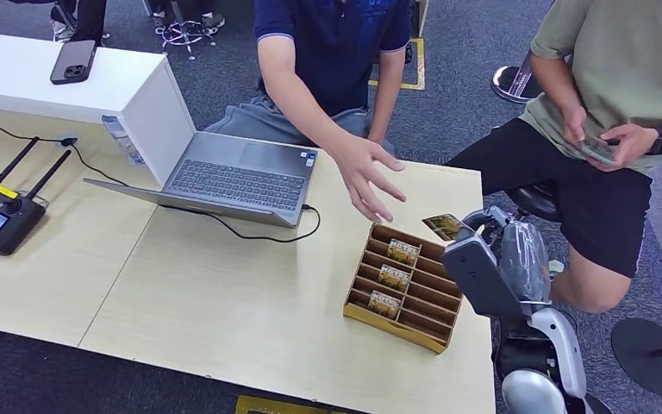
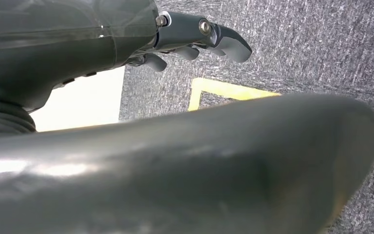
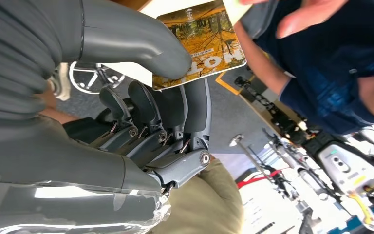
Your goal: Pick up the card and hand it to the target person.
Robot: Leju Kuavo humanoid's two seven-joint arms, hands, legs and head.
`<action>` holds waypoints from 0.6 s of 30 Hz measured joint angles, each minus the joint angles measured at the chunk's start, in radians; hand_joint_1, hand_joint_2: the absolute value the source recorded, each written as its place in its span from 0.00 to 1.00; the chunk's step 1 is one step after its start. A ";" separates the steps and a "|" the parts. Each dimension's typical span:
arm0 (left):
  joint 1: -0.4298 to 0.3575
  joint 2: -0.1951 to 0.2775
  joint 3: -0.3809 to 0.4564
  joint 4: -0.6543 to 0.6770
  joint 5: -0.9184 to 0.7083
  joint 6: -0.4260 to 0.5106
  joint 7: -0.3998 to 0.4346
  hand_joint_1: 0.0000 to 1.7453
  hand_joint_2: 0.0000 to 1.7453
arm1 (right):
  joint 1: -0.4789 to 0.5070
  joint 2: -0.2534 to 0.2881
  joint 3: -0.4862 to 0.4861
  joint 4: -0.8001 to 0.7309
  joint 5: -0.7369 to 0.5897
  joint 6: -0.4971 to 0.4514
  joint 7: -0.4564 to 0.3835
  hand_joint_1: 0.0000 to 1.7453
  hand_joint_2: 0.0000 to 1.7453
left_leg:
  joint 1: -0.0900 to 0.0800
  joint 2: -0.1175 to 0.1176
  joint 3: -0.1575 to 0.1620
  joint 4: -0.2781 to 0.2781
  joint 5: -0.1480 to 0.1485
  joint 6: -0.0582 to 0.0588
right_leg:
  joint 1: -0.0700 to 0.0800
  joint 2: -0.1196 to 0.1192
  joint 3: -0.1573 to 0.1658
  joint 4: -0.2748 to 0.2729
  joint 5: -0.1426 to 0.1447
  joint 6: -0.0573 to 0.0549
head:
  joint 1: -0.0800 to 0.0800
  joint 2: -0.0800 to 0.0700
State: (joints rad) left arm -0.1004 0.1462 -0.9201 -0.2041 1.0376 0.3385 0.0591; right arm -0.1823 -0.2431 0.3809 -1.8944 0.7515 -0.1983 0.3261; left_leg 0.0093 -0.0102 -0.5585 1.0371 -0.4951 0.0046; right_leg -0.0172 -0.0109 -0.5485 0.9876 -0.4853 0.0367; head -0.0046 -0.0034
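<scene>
The right robot hand (image 1: pixel 483 237) is up at the far right corner of the desk (image 1: pixel 224 302), thumb and fingers (image 3: pixel 195 105) clamped on the card (image 3: pixel 204 41) — an orange, autumn-coloured card, held clear above the desk top just past the wooden card rack (image 1: pixel 405 286). From the head view the card (image 1: pixel 445 227) pokes out on the left side of the hand. The person in the dark blue shirt (image 1: pixel 336 34) reaches an open palm (image 1: pixel 369 177) toward it; hand and card are near but not touching. Three more cards sit in the rack's slots. The left robot hand (image 2: pixel 199 39) hangs over grey carpet and a yellow floor line, fingers loosely curled with nothing in them — whether it counts as closed I cannot tell. A second person in a green shirt (image 1: pixel 629 60) sits at the right, looking at a phone. An open laptop (image 1: pixel 241 177), a remote controller (image 1: pixel 0 216) and a white box with a black phone (image 1: pixel 73 62) on top lie further left.
</scene>
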 joint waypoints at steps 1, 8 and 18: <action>0.000 0.000 0.000 0.000 -0.003 -0.002 -0.001 0.00 0.00 | -0.008 0.002 0.000 0.006 -0.004 -0.001 -0.007 0.81 1.00 | 0.000 0.000 0.000 0.000 0.000 0.000 | 0.000 0.000 0.000 0.000 0.000 0.000 | 0.000 0.000; 0.000 0.000 0.000 0.000 -0.014 -0.010 -0.005 0.00 0.00 | -0.054 0.023 0.001 0.069 -0.021 -0.014 -0.039 0.81 1.00 | 0.000 0.000 0.000 0.000 0.000 0.000 | 0.000 0.000 0.000 0.000 0.000 0.000 | 0.000 0.000; 0.000 0.000 0.000 0.000 -0.015 -0.010 -0.002 0.00 0.00 | -0.067 0.034 0.001 0.120 -0.029 -0.015 -0.043 0.81 1.00 | 0.000 0.000 0.000 0.000 0.000 0.000 | 0.000 -0.001 0.000 0.000 0.000 0.000 | 0.000 0.000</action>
